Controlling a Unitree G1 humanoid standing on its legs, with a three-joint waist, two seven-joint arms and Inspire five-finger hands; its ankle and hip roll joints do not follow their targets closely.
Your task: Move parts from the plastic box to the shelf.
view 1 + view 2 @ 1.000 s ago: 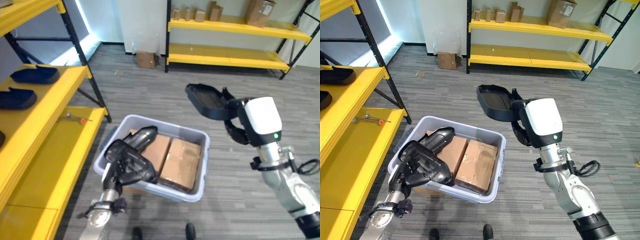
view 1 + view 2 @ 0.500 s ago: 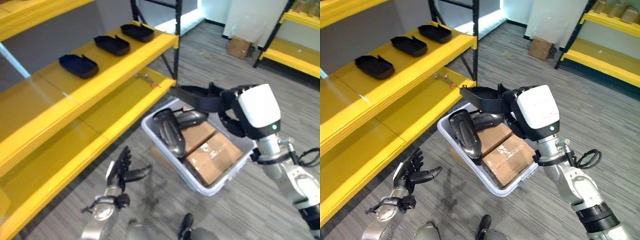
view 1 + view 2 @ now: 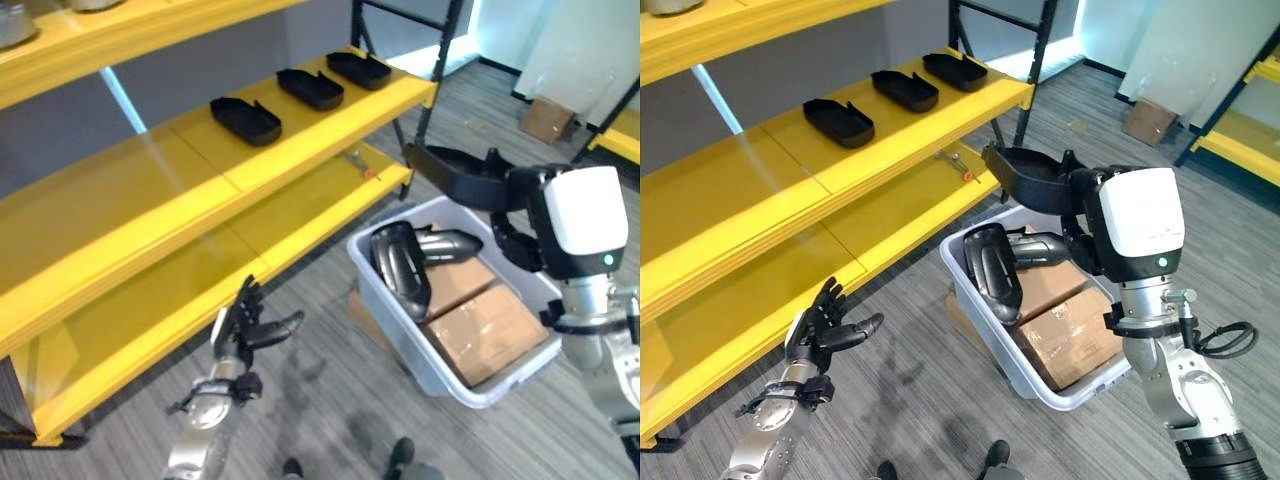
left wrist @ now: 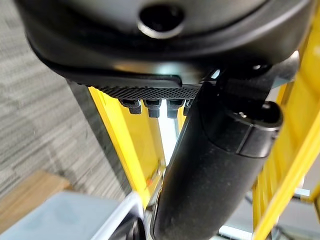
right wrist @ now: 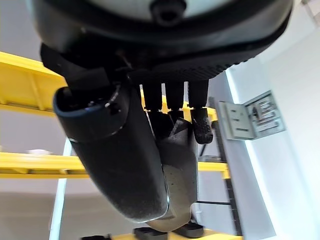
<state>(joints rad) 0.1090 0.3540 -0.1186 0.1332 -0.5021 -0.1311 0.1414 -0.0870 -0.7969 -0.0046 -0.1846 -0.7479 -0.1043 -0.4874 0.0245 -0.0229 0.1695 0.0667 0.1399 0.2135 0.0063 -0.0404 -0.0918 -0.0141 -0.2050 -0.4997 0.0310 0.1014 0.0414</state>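
Right eye view gives us the clearest read: our right hand (image 3: 1080, 205) is raised over the plastic box (image 3: 975, 315) with its fingers clamped on a black tray-shaped part (image 3: 1030, 178), and the right wrist view shows the thumb and fingers closed round that same dark piece. The held part juts out from the hand toward the robot's left, its long axis running roughly level and aimed at the yellow shelf (image 3: 830, 190), which lies to the left of and beyond the hand. Three like parts (image 3: 838, 121) already sit in a row along the middle shelf board, each lying crosswise to the shelf's front edge. We judge the coming move to be a carry leftward and forward to that board, with the right arm the one to do it. Our left hand (image 3: 822, 330) is held out in front, well above the floor with its fingers spread apart, holding nothing. More dark parts (image 3: 992, 268) rest in the box on cardboard cartons (image 3: 1065, 340); how many is hard to say from here.
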